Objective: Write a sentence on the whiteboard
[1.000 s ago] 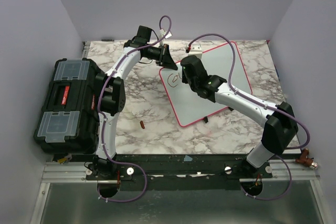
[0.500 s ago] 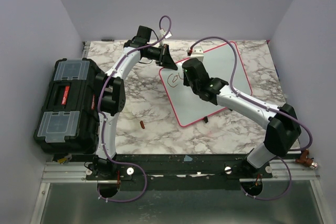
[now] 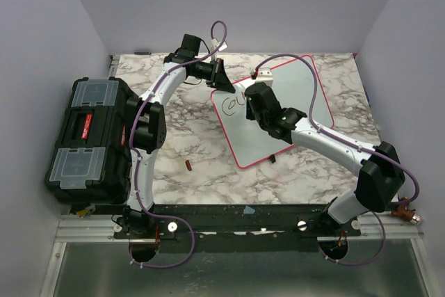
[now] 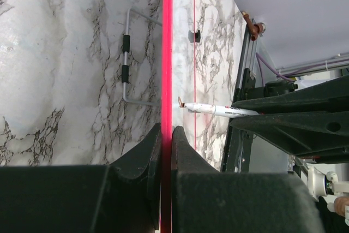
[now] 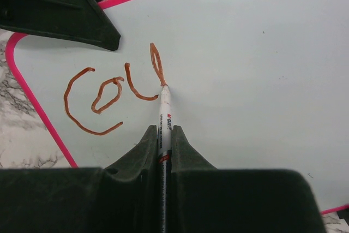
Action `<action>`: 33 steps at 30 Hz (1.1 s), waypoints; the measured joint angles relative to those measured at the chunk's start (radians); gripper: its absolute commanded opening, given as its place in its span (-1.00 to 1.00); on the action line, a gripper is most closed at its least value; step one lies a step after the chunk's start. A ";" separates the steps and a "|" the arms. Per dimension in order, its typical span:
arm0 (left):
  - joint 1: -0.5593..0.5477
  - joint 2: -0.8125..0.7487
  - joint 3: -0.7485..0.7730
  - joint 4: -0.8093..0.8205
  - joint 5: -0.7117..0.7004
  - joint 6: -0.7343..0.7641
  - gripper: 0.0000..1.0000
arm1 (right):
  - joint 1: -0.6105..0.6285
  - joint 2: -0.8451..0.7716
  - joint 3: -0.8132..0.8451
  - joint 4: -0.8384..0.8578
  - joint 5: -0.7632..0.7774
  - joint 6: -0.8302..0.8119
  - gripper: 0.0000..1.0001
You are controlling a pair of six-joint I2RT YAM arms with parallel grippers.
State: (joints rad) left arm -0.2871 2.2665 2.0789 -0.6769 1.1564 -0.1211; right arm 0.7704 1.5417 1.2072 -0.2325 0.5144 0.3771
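Observation:
The whiteboard (image 3: 299, 88), glossy white with a pink-red rim, lies slanted on the marble table. My left gripper (image 3: 224, 81) is shut on the rim (image 4: 167, 53) at the board's far left corner, its jaws (image 4: 167, 129) pinching the edge. My right gripper (image 3: 252, 99) hovers over the board's upper left part, shut on a white marker (image 5: 164, 113). The marker's tip touches the board. The sentence (image 5: 109, 96) reads as a "C", an "o", a "u" and a narrow upright loop in reddish-brown strokes. The tip rests at the loop's lower end.
A black toolbox (image 3: 87, 140) with clear lid trays sits at the table's left edge. A small red-brown piece (image 3: 188, 165) lies on the marble near the front. A small white block (image 3: 261, 71) is part of my right gripper's wrist. Grey walls enclose the table.
My right gripper has shifted a little to the right along the board with the marker, its arm swinging right. The left gripper and the board have stayed put.

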 measured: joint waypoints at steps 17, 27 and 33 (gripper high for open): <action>0.000 0.000 0.000 0.000 0.001 0.000 -1.00 | 0.000 -0.010 0.000 -0.057 0.031 -0.013 -0.99; 0.000 0.000 0.000 0.000 0.004 0.000 -1.00 | 0.000 -0.047 0.004 -0.053 0.034 -0.043 -0.99; 0.000 0.000 0.000 0.000 0.005 0.000 -1.00 | -0.027 -0.050 0.021 -0.028 0.021 -0.050 -0.99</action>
State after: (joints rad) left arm -0.2871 2.2662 2.0789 -0.6769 1.1610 -0.1211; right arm 0.7429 1.4914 1.2282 -0.2604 0.5358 0.3271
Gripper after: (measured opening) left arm 0.069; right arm 0.114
